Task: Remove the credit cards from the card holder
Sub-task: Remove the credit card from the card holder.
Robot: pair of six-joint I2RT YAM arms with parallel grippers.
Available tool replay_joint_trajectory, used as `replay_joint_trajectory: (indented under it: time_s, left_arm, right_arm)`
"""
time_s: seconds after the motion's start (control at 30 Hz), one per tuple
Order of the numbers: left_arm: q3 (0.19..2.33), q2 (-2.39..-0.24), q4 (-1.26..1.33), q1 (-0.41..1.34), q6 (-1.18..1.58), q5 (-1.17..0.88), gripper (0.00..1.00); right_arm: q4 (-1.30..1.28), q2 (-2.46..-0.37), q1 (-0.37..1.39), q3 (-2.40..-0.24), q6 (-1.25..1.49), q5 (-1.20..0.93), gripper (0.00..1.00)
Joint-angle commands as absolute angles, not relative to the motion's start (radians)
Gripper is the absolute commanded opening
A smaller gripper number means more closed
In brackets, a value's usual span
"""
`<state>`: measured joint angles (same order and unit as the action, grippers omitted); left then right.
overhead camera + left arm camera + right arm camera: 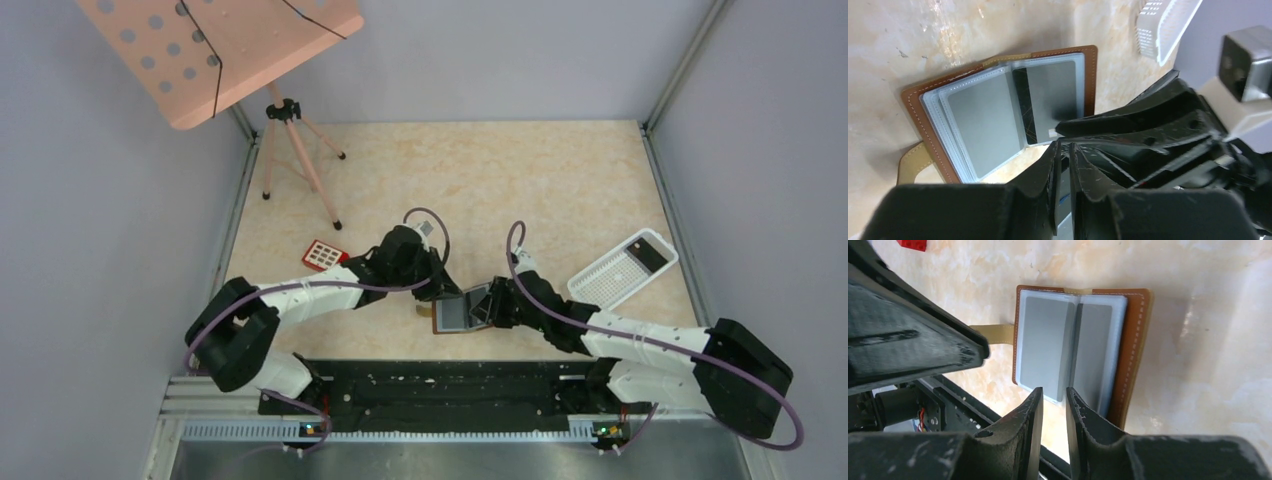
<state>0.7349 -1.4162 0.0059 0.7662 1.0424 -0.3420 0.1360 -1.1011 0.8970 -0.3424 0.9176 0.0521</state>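
I have the card holder (460, 313) lying open and flat on the table (520, 180), near its front edge, between the two arms. Its brown cover faces down and its grey plastic sleeves face up. The tan tab (993, 333) sticks out from the side toward the left arm.

My right gripper (1053, 392) sits at the near edge of the card holder, right by the fold. Its fingertips (1035, 407) are only a narrow gap apart, one on each side of the lower corner of a sleeve. I cannot tell whether they pinch that sleeve or just hover over it. From the left wrist camera, one right finger reaches across the far page.

My left gripper (1063, 146) is above the card holder. Its fingers (1040, 170) are almost together. A thin pale strip with a blue mark shows in the slit between them. I cannot tell whether that is a card being held or something seen through the gap.

A red keypad block (325, 254) lies to the left, well apart from the card holder. A white perforated tray (612, 278) sits off to the right.
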Motion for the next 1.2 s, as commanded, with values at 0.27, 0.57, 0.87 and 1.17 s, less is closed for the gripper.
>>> replay_joint_trajectory:
  time_s: [0.27,0.57,0.87,1.17]
  left_arm:
    - [0.764,-1.591,0.113,0.819,1.044,-0.346,0.17]
    - [0.746,-1.640,0.170,0.841,1.031,-0.330,0.27]
    - [0.731,-1.649,0.179,0.848,1.008,-0.297,0.31]
    - [0.726,-1.646,0.164,0.864,0.987,-0.262,0.32]
  right_arm:
    - [0.053,-1.052,0.850,-0.309,0.900,0.115,0.23]
    - [0.068,-1.093,0.835,-0.259,0.923,0.094,0.14]
    - [0.032,-1.040,0.834,-0.270,0.930,0.105,0.12]
    - [-0.024,-1.016,0.833,-0.366,0.872,0.142,0.15]
